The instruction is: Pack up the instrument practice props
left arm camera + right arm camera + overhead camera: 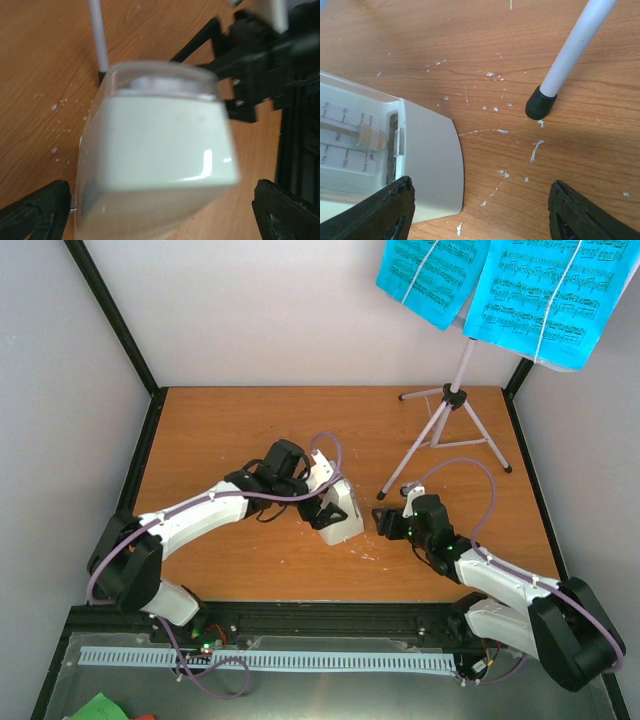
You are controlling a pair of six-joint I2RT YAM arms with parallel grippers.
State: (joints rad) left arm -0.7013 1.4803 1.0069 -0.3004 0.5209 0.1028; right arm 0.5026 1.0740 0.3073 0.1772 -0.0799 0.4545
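The white metronome (pixel 342 515) with its clear cover lies on the wooden table (pixel 220 440) at the centre. My left gripper (pixel 328 502) is open, its fingers on either side of the metronome (pixel 155 150) without touching it. My right gripper (pixel 384 521) is open and empty just right of it, with the metronome's face and pendulum (pixel 365 150) by its left finger. The pale lilac tripod music stand (pixel 452 405) stands at the back right and holds cyan sheet-music pages (pixel 545 290). One black-capped stand foot (pixel 540 106) is ahead of my right gripper (pixel 482 200). The stand's tray is hidden behind the pages.
Grey walls and black frame posts close the table at the back and sides. White scuff marks (pixel 495 131) dot the wood. A slotted white cable duct (pixel 260 658) and a green object (pixel 100 707) lie on the metal shelf by the arm bases.
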